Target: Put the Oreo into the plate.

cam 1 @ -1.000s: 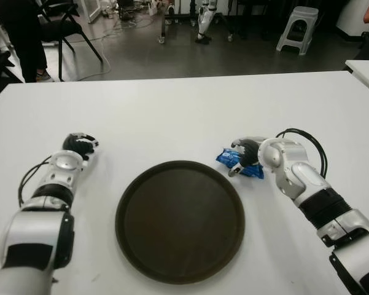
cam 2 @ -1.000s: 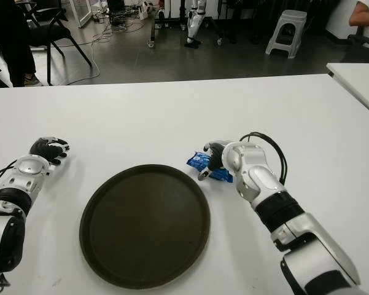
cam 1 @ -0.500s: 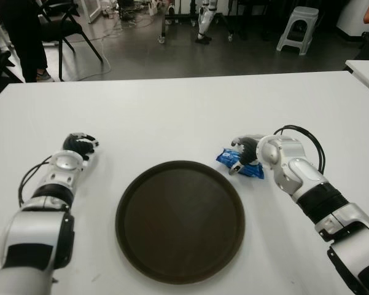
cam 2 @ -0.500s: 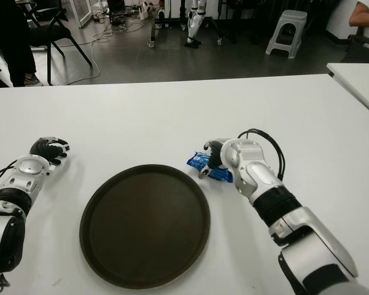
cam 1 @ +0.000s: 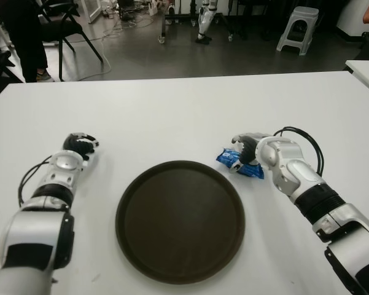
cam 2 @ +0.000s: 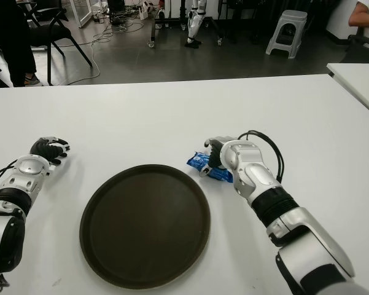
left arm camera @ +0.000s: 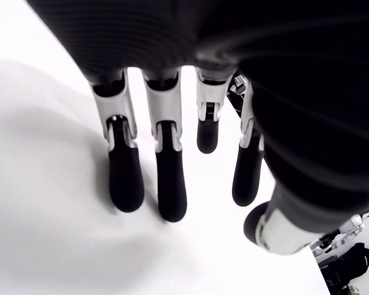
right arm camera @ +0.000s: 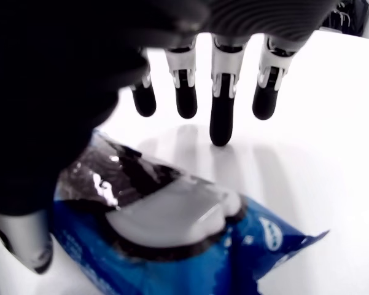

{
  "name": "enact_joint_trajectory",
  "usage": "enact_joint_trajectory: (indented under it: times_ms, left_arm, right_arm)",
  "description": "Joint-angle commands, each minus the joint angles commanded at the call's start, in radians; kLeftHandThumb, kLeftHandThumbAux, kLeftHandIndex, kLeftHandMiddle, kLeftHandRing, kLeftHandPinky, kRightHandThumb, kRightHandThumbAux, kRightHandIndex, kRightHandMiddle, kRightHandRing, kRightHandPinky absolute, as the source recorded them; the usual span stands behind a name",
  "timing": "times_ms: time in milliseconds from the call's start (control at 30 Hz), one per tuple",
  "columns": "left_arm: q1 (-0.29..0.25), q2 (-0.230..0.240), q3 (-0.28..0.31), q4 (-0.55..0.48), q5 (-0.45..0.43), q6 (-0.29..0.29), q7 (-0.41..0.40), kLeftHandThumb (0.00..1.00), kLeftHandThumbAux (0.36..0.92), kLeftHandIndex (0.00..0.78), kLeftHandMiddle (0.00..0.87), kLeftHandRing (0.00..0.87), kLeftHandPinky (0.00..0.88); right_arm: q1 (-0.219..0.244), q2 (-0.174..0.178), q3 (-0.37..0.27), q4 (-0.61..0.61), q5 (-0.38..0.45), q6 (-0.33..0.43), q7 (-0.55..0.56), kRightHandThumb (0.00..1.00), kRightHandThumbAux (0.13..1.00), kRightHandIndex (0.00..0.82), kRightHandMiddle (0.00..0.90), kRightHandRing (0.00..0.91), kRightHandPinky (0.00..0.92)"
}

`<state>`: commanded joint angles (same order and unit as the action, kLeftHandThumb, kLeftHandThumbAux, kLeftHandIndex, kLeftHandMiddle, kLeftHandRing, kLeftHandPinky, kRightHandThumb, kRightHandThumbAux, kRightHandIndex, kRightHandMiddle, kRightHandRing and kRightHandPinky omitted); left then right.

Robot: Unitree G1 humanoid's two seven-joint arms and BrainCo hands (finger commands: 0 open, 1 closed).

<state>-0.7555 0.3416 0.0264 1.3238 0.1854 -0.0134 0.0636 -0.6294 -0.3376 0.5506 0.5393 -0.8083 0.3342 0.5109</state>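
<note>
Right wrist view: Oreo packet (right arm camera: pixel 172 246) flat on white table (cam 1: pixel 190 117), under right hand (right arm camera: pixel 190 92); fingers (right arm camera: pixel 220 117) extended past packet, thumb low at one end, nothing gripped yet. Eye views: packet (cam 1: pixel 239 163) just beside the far right rim of the empty plate (cam 1: pixel 179 221), touching or nearly touching it; cannot tell which. Left hand (cam 1: pixel 78 146) near the left side of the plate, fingers loosely extended, holding nothing.

Step in hand, as judged: close on the packet.
- Curl fingers down over the far edge; bring thumb in under the near end.
- Squeeze gently; wrapper thin, slippery, contents brittle.
- Lift clear of the rim before moving over the plate.

Against one second ago: right forearm slightly shifted, hand a little further over the packet; packet, plate, left hand unmoved.
</note>
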Motion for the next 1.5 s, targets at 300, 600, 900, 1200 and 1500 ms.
enact_joint_trajectory:
  times_ms: [300, 600, 900, 1200, 1500]
  left_arm:
    - [0.001, 0.000, 0.002, -0.001, -0.002, -0.005, 0.001, 0.674, 0.728, 0.397, 0.124, 0.153, 0.178]
    - [-0.001, -0.001, 0.009, -0.001, -0.009, 0.001, 0.002, 0.675, 0.726, 0.398, 0.120, 0.156, 0.193]
    - [-0.003, 0.001, 0.000, -0.001, 0.003, 0.010, 0.009, 0.674, 0.727, 0.398, 0.129, 0.166, 0.202]
    - [-0.003, 0.003, -0.010, -0.001, 0.006, 0.012, 0.003, 0.670, 0.728, 0.397, 0.121, 0.153, 0.167]
    - [-0.001, 0.004, -0.015, 0.000, 0.010, 0.007, 0.010, 0.671, 0.729, 0.397, 0.134, 0.163, 0.182]
  right_arm:
    - [0.005, -0.001, -0.005, 0.021, 0.006, 0.006, -0.015, 0.000, 0.622, 0.212, 0.226, 0.237, 0.235]
    - [0.001, -0.004, -0.003, 0.033, 0.006, 0.006, -0.009, 0.000, 0.613, 0.244, 0.272, 0.249, 0.219]
    - [0.013, -0.005, -0.013, 0.021, 0.009, 0.020, -0.028, 0.000, 0.611, 0.237, 0.294, 0.270, 0.242]
    - [0.015, -0.010, -0.007, 0.021, 0.006, 0.022, -0.031, 0.000, 0.598, 0.196, 0.263, 0.265, 0.278]
    - [0.016, -0.013, -0.006, 0.022, 0.007, 0.016, -0.033, 0.000, 0.600, 0.231, 0.293, 0.298, 0.321]
